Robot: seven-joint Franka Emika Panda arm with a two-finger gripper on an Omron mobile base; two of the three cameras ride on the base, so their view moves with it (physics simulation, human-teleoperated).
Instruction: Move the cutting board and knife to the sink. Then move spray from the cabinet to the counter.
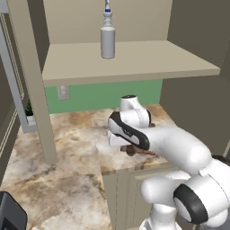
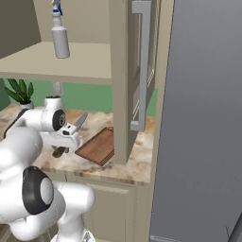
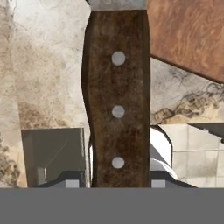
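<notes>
My gripper (image 3: 116, 180) is shut on the dark brown handle of the knife (image 3: 117, 100), one fingertip on each side of it. From the right base camera the knife (image 2: 75, 126) hangs tilted just above the counter (image 2: 127, 166), blade pointing up and away from the gripper (image 2: 65, 138). The reddish-brown cutting board (image 2: 97, 146) lies flat on the counter right beside it, and its corner (image 3: 188, 35) shows past the handle. The pale grey spray (image 1: 108, 38) stands upright on the shelf of the cabinet (image 1: 134, 63), above the arm. The sink is out of view.
The cabinet's open door (image 2: 142, 66), with a long grey handle, hangs over the board's right end. A tall grey panel (image 2: 203, 118) closes off the right. A small potted plant (image 2: 19, 90) stands at the back of the counter. A dark grey shape (image 1: 9, 216) sits low on the left.
</notes>
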